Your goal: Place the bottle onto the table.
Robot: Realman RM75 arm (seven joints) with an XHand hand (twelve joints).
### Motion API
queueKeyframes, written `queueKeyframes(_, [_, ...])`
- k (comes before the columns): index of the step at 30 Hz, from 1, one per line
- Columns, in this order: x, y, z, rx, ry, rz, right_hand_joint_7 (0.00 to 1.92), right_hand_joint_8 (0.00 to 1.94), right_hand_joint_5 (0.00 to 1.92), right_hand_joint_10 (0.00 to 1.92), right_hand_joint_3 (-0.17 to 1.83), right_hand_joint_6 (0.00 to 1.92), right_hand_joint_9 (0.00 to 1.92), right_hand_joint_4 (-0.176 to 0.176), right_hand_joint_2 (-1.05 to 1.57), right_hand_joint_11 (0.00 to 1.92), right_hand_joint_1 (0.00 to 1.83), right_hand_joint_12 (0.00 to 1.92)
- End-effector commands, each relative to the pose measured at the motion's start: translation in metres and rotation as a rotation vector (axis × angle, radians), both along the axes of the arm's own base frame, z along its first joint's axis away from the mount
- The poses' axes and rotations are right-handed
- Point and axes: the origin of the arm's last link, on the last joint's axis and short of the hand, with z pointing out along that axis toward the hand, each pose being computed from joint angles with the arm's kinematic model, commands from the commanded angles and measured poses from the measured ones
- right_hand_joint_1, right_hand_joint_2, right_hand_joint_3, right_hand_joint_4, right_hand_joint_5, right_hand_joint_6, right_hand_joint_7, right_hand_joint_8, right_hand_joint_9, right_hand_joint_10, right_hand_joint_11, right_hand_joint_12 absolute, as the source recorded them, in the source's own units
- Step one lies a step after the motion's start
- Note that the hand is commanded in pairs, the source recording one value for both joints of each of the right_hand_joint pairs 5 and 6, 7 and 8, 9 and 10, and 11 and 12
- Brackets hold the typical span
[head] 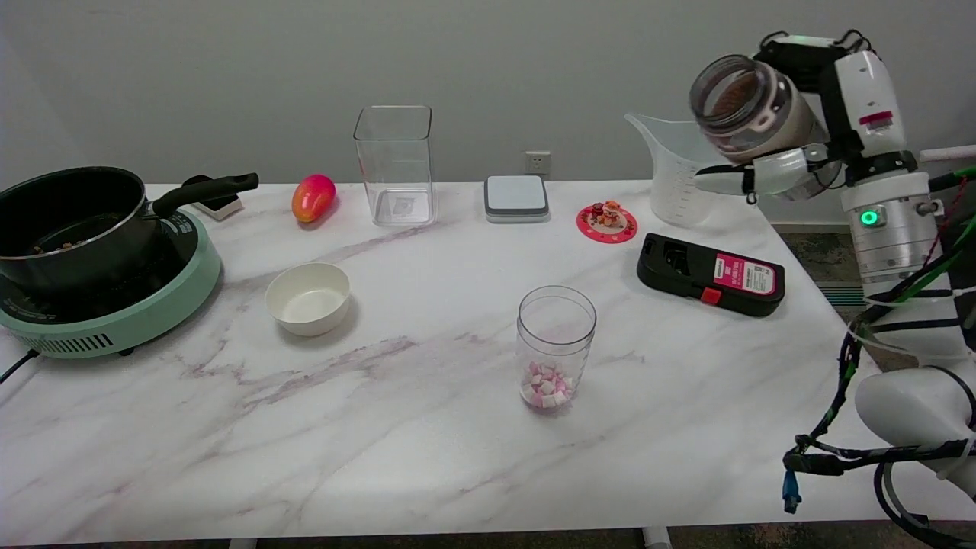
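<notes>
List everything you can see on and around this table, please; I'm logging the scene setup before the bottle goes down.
bottle: 1, clear with brownish contents, held tilted in the air above the table's far right corner
measuring jug: 1, clear, far right edge
black device: 1, black with red label, right side
coaster: 1, red, small figure on it, far side
flat box: 1, white and grey, far side
tall container: 1, clear, square, far side
mango: 1, red-orange, far left
pot: 1, black, on the cooker
cooker: 1, green, left edge
bowl: 1, white, left of centre
jar: 1, clear, pink-white cubes inside, centre
table: 1, white marble
right hand: 1, black-and-white, holds the bottle
</notes>
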Motion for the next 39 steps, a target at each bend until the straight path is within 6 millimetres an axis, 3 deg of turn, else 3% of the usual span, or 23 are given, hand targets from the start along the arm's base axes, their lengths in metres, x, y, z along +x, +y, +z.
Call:
queueKeyframes(1, [-0.099, -0.012, 0.067, 0.274, -1.068, 0.038, 1.92, 1.92, 1.92, 1.52, 0.31, 1.92, 1.52, 0.000, 1.23, 1.30, 1.53, 1.30])
queueKeyframes(18, [-0.110, -0.052, 0.048, 0.608, -1.195, 0.021, 1.92, 1.92, 1.92, 1.52, 0.31, 1.92, 1.52, 0.000, 1.24, 1.30, 1.52, 1.30])
queueKeyframes(29, [-0.100, -0.096, 0.015, 0.664, -1.023, -0.096, 1.92, 1.92, 1.92, 1.53, 0.31, 1.92, 1.53, 0.000, 1.25, 1.30, 1.52, 1.30])
queueKeyframes(39, [-0.116, -0.128, -0.020, 0.643, -0.871, -0.209, 1.92, 1.92, 1.92, 1.52, 0.28, 1.92, 1.52, 0.000, 1.27, 1.31, 1.51, 1.31])
